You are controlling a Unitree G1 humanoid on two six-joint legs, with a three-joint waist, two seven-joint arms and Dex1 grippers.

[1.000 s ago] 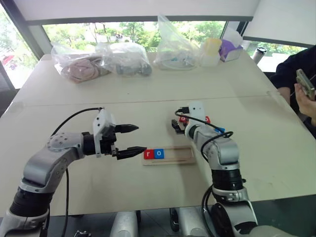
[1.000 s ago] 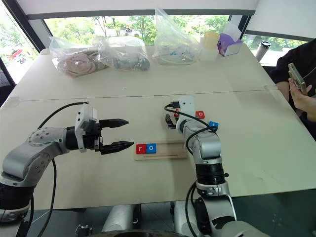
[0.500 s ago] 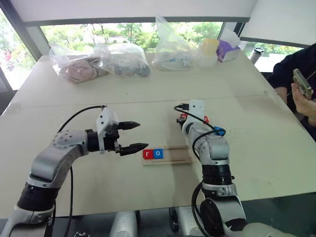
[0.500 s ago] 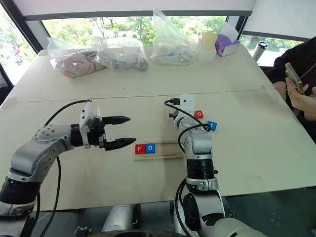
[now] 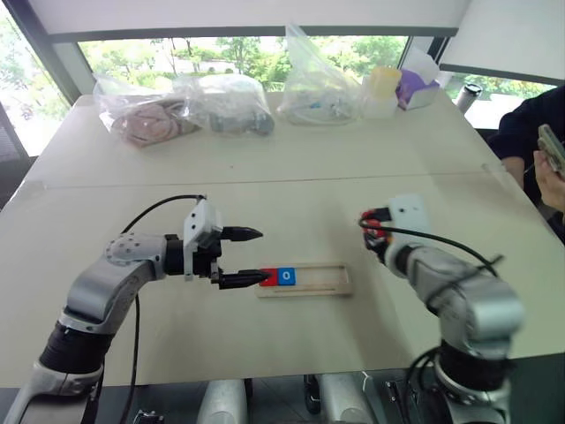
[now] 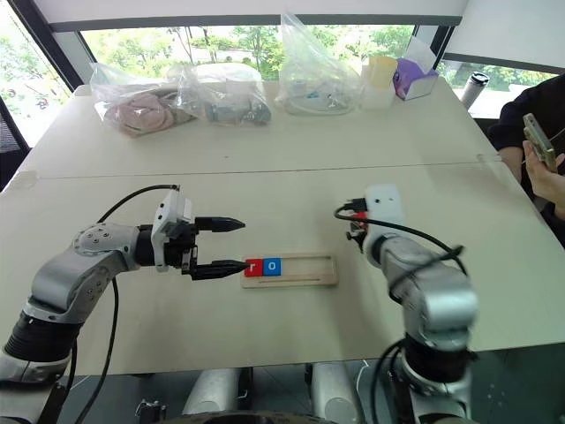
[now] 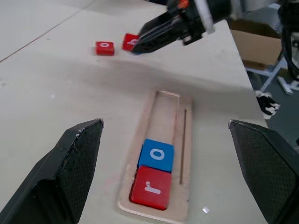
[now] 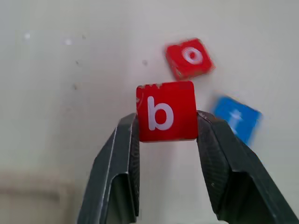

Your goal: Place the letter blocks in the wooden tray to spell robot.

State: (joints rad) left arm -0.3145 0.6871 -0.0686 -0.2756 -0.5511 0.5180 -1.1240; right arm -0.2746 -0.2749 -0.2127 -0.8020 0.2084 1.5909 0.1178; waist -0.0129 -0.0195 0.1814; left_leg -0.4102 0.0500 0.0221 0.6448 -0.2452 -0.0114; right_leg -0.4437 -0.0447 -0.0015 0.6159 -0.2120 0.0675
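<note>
The wooden tray lies mid-table with a red r block and a blue o block side by side at its left end. My left gripper is open and level just left of the tray, its lower finger close to the r block. My right gripper is shut on a red b block, held above the table to the right of the tray. Beyond it, a red o block and a blue t block lie loose on the table.
Clear plastic bags with soft items, a second filled bag and a purple box line the far edge by the window. A person's hand with a phone is at the right edge.
My right gripper has shut on the red b block and moved to the right, towards the loose blocks. The left gripper has stayed beside the tray.
</note>
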